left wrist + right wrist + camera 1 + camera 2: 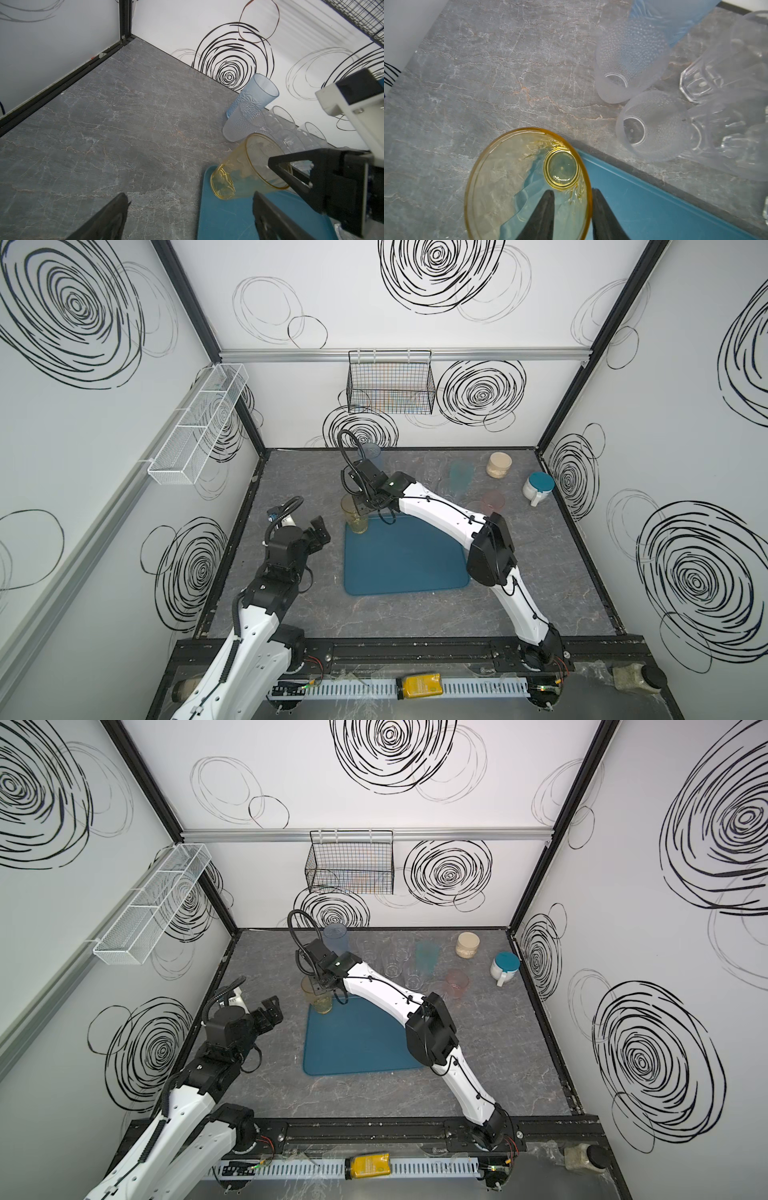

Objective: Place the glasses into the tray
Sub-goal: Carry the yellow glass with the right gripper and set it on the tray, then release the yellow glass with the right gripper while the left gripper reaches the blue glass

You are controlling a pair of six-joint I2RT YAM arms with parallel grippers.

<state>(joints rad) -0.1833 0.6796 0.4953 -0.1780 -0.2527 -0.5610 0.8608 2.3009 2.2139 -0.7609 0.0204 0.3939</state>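
Observation:
An amber glass [354, 516] [318, 996] [519, 187] stands upright on the far left corner of the teal-blue tray [407, 564] [357, 1048] [654, 197]. My right gripper [365, 506] [572, 191] straddles its rim with one finger inside and one outside. The jaws are parted wider than the wall, so the gripper is open. My left gripper [318, 531] [190, 195] hangs wide open and empty to the left of the tray. A blue glass [370, 452] [253, 93], two frosted glasses [631, 62] [654, 124], several clear faceted ones [392, 961], a teal one [459, 481] and a pink one [492, 502] stand behind the tray.
A beige jar [498, 464] and a white handled cup with a teal lid [538, 487] sit at the back right. A black wire basket [390, 383] hangs on the back wall. A white mesh shelf [195, 423] hangs on the left wall.

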